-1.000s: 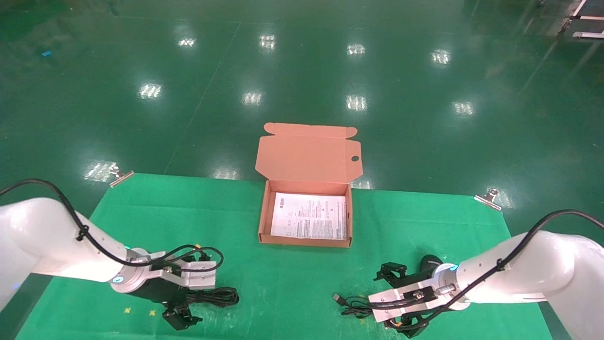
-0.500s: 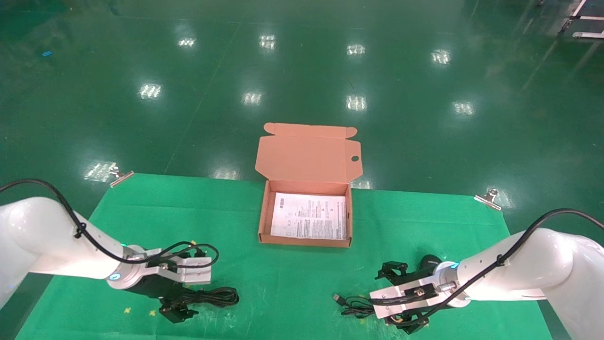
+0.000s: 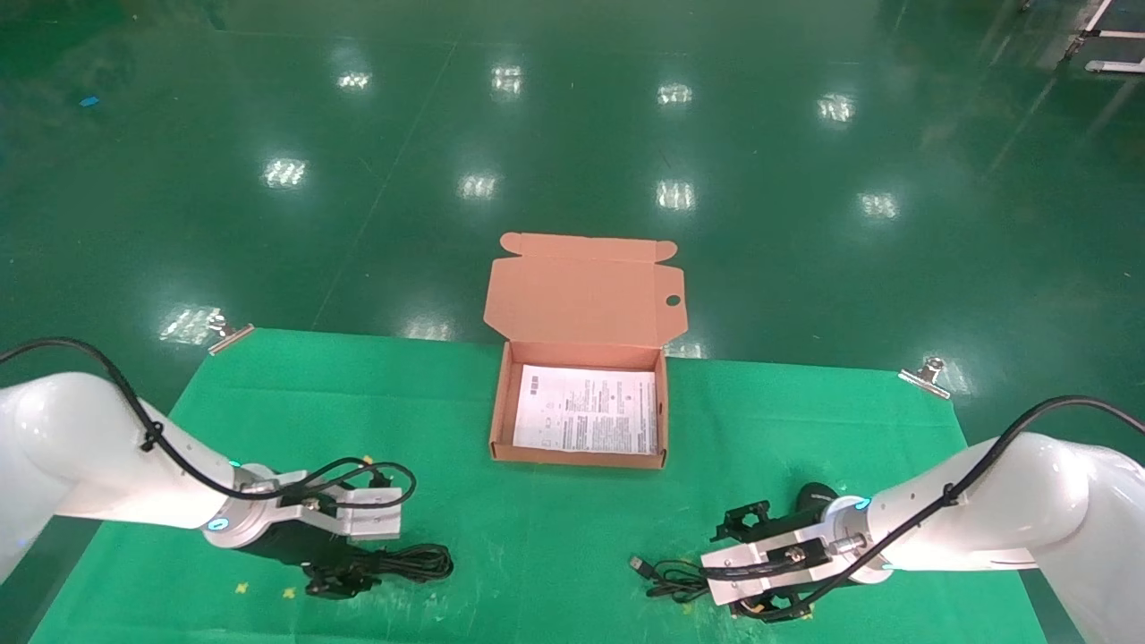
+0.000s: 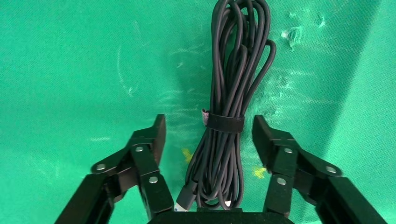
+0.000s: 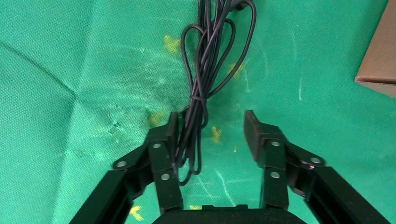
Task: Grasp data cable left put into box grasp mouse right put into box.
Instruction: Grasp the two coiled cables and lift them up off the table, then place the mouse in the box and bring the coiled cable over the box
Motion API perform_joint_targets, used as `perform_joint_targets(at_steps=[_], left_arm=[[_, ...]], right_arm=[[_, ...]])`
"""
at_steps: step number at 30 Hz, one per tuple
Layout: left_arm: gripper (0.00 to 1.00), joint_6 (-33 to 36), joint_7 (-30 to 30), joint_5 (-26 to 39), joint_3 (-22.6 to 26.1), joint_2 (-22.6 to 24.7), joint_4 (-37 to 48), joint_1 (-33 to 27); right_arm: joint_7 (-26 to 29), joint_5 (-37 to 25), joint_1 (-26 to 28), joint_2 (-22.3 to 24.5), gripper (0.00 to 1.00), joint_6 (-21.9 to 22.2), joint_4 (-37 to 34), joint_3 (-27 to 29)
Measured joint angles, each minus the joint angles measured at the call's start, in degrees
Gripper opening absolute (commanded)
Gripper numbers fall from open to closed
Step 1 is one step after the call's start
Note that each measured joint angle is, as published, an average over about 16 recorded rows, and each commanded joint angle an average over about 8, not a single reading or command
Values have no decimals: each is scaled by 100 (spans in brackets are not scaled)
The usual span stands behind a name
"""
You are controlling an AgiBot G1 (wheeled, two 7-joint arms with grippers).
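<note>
Head view showed both hands low over the green cloth tabletop (image 3: 555, 537). Left hand (image 4: 208, 135) stood released, straddling the bundled black data cable (image 4: 229, 116). Right hand (image 5: 212, 130) gaped released around the thin black mouse cord (image 5: 198, 107), near the open orange-brown cardboard box (image 3: 501, 420).

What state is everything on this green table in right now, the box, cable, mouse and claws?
box: lid open, printed sheet inside
data cable: bundled, strapped, lying between left fingers
mouse: on mat, mostly hidden by right arm
left gripper: open, straddling cable
right gripper: open over mouse cord
</note>
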Motion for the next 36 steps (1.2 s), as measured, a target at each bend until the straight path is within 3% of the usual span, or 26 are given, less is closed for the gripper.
perform_joint_targets(at_steps=[15,22,31,36], left_arm=[[0,16,-1,1,3,-9,-25,4],[0,144,95,-28,-10,-191,-182,-16],[0,285,109,-81,-161,-834,-1183,-302],[0,99,-84,-13,-291,-1131,-2009,-523]], right_arm=[[22,3,10,22,0,-12,21,8],[260,117,177,288,0,-108,215,157],[969,476,700,886,0,-70,990,676],[1241,731,1074,884,0,187,1310,988]])
